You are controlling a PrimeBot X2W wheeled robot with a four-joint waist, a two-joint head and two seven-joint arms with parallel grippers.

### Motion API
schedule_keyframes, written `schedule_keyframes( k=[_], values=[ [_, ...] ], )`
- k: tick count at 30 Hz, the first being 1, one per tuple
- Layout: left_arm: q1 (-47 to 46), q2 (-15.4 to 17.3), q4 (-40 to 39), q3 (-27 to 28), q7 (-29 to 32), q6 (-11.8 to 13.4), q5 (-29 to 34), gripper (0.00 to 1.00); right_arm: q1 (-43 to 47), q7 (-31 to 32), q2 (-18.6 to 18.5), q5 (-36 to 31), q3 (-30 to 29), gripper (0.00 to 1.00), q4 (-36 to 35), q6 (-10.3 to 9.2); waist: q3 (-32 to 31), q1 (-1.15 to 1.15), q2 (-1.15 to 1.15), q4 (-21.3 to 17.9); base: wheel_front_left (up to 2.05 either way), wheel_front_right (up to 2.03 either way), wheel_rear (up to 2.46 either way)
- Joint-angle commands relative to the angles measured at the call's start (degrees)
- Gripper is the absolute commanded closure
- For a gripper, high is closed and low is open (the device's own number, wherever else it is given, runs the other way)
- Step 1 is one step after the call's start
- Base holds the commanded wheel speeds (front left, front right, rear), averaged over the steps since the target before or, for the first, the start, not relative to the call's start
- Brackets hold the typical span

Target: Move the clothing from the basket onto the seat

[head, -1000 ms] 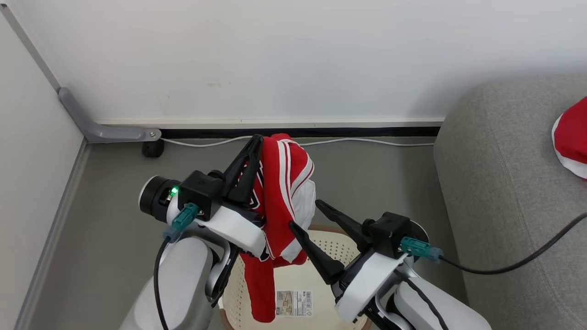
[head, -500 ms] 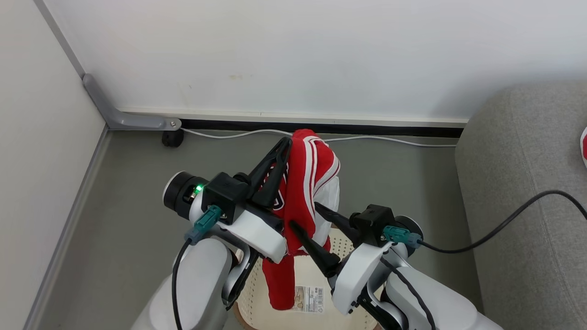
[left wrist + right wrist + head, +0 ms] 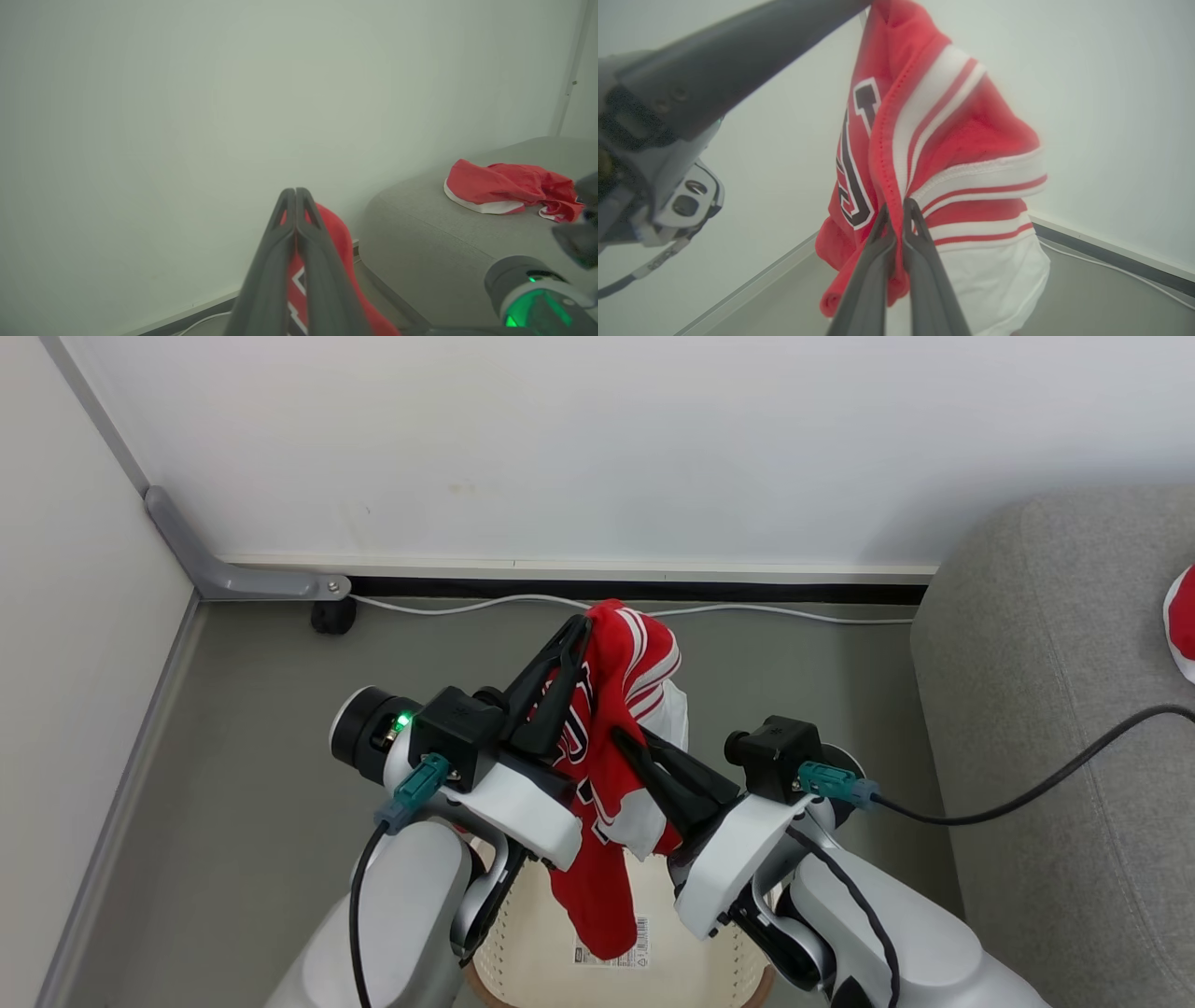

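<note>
A bright red garment (image 3: 611, 709) with white stripes and black-and-white lettering hangs in the air above the cream basket (image 3: 523, 957), its lower end drooping over the paper label (image 3: 607, 952). My left gripper (image 3: 579, 621) is shut on the garment's top edge; its closed fingers (image 3: 295, 200) show in the left wrist view. My right gripper (image 3: 624, 739) is shut on the striped hem lower down, seen close in the right wrist view with its fingertips (image 3: 896, 210) pinching the garment (image 3: 943, 140). The grey seat (image 3: 1055, 709) stands at the right.
Another red garment (image 3: 507, 189) lies on the grey seat (image 3: 444, 233); its edge (image 3: 1181, 625) peeks in at the head view's right border. A white wall and skirting run behind, with a white cable (image 3: 467, 607) on the floor and a black cable (image 3: 1046, 798) across the seat.
My right gripper has moved up to the hanging garment and shut on its striped hem; it was open a second ago. The head camera shifted slightly. The left gripper kept its hold.
</note>
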Motion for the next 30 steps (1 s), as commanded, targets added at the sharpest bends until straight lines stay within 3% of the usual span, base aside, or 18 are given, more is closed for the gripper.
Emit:
schedule_keyframes(
  k=[1, 2, 3, 5, 6, 7, 19, 30],
  values=[
    [-2.1, 0.6, -1.3, 2.3, -0.3, 0.3, -0.4, 1.00, 0.1, -0.3, 1.1, -0.6, -0.6, 1.00, -1.6, 0.17, 0.1, 0.00, 0.00, -0.3, 0.00, 0.00, 0.00],
    [-2.1, 0.6, -1.4, 2.5, -0.3, 0.2, -0.4, 1.00, 0.1, -0.3, 1.1, -0.8, -1.1, 1.00, -2.0, 0.17, 0.1, 0.00, 0.00, -0.4, 0.00, 0.00, 0.00],
    [-1.9, 0.6, -1.5, 2.9, -0.3, 0.0, -0.4, 0.92, 0.3, -0.3, 1.1, -1.7, -2.3, 1.00, -2.9, 0.17, 0.2, 0.00, 0.00, -0.9, 0.00, 0.00, 0.00],
    [-1.5, 0.6, -1.7, 3.4, -0.3, -0.3, -0.2, 0.50, 0.5, -0.3, 1.1, -2.7, -3.6, 1.00, -3.9, 0.17, 0.3, 0.00, 0.00, -1.7, 0.00, 0.00, 0.00],
    [-1.2, 0.6, -1.8, 3.8, -0.3, -0.4, 0.0, 0.04, 0.6, -0.3, 1.1, -3.4, -4.3, 1.00, -4.4, 0.17, 0.3, 0.00, 0.00, -2.0, 0.00, 0.00, 0.00],
    [-0.9, 0.6, -1.7, 4.0, -0.3, -0.6, 0.0, 0.00, 0.7, -0.3, 1.1, -3.9, -5.2, 1.00, -4.9, 0.17, 0.4, 0.00, 0.00, -2.4, 0.00, 0.00, 0.00],
    [2.0, 0.6, -0.2, 6.2, -0.3, -2.3, 1.4, 0.00, 2.6, -0.3, -0.4, -9.2, -16.4, 1.00, -13.0, 0.17, -0.6, 0.00, 0.00, -9.9, 0.00, 0.00, 0.00],
    [4.8, 0.6, 0.0, 6.4, -0.3, -3.1, 0.8, 0.00, 3.6, -0.3, -1.2, -10.5, -20.4, 1.00, -17.9, 0.17, -2.2, 0.00, 0.00, -19.9, 0.00, 0.00, 0.00]
  ],
)
